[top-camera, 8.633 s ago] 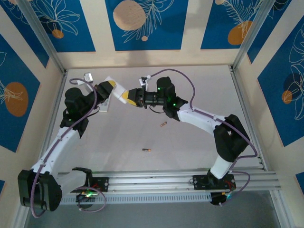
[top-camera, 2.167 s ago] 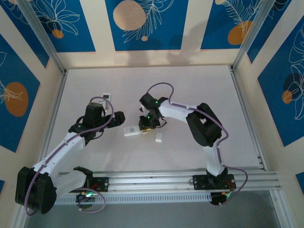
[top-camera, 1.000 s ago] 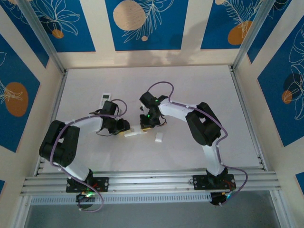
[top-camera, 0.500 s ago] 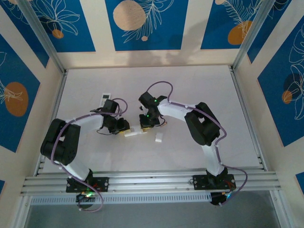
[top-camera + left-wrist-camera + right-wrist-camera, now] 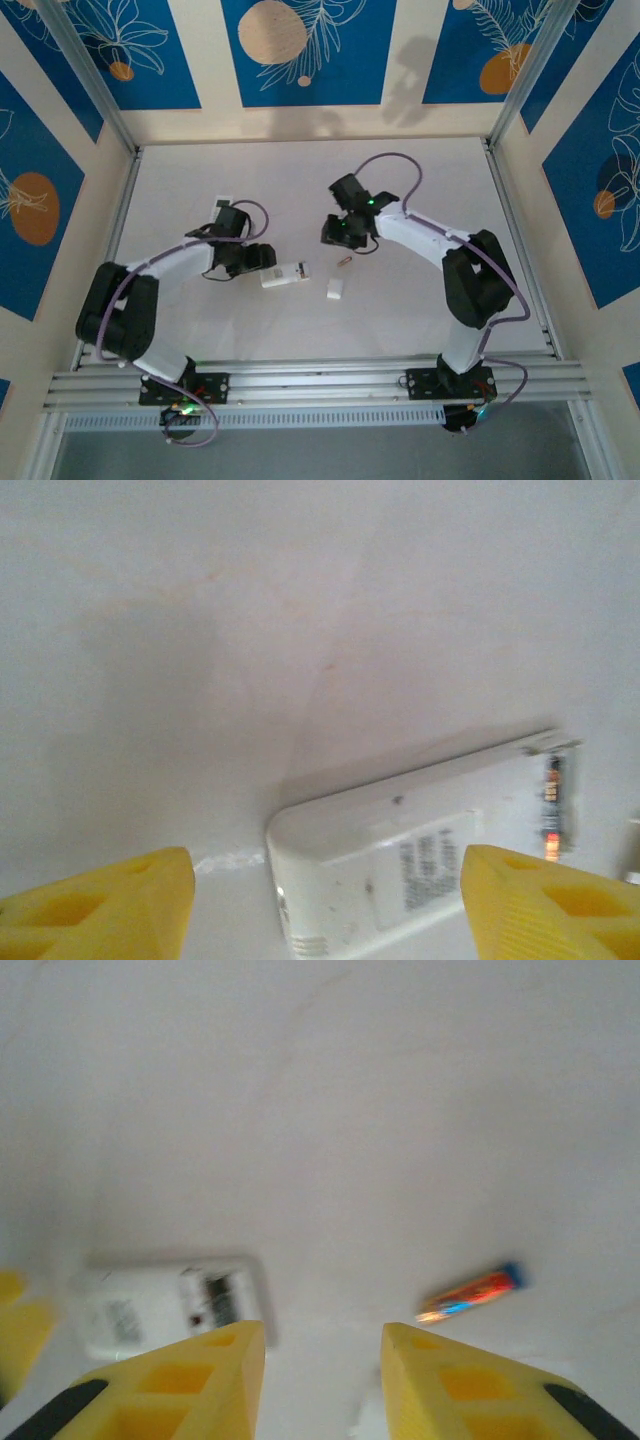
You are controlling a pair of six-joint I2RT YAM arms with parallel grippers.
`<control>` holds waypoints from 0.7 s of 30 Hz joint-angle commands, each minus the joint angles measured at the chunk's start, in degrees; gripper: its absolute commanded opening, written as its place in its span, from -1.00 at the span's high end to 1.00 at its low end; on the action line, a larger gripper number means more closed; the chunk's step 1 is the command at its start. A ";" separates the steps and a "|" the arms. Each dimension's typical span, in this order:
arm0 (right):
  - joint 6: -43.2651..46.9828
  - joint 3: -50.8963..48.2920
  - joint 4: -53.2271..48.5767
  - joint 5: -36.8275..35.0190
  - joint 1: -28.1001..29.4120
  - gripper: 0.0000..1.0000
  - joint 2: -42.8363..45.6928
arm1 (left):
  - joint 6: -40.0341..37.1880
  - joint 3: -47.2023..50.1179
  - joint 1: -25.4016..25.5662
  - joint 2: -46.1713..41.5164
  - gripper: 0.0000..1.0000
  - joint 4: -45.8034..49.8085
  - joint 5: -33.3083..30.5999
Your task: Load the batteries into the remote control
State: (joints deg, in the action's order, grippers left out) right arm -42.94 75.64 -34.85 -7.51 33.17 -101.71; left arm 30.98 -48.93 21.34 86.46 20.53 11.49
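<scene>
- You are looking down the left gripper (image 5: 325, 858): its yellow fingers (image 5: 100, 905) are standing wide apart, released and gripping nothing.
- The white remote control (image 5: 400, 865) is lying back-up on the table (image 5: 300, 630) between those fingers, not touching either one.
- A grey printed label is showing on the remote's back, but the print is blurring too much for you to read.
- At the remote's far end the compartment is standing open, and a seated battery (image 5: 550, 805), dark and orange, is showing inside.
- Your right gripper (image 5: 322, 1332) is hovering over the table with its pincer parted and empty.
- A loose battery (image 5: 470, 1295), orange with a blue tip, is lying well apart from the remote; its wrapper is too small to read.
- From above, a small white cover (image 5: 335, 289) is lying near the remote, and a second remote (image 5: 221, 207) is sitting behind the left arm.
</scene>
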 commanded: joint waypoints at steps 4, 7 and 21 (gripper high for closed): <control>-5.25 0.36 -4.47 0.98 -2.14 0.24 -5.23 | -5.06 -0.96 -0.07 -7.72 -0.62 -0.77 4.44; 2.00 4.28 -9.55 -6.63 -1.13 0.20 -7.99 | -6.81 -0.49 -0.07 -9.51 -0.73 -1.02 6.44; 49.28 -3.78 2.48 8.46 -5.03 -0.02 0.94 | -7.66 1.47 -0.09 -12.13 -0.94 -3.83 9.51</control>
State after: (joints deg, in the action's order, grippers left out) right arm -11.25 74.87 -37.30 -7.42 29.91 -103.77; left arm 24.88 -47.88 21.34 75.90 18.44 19.33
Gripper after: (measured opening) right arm 0.506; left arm 0.969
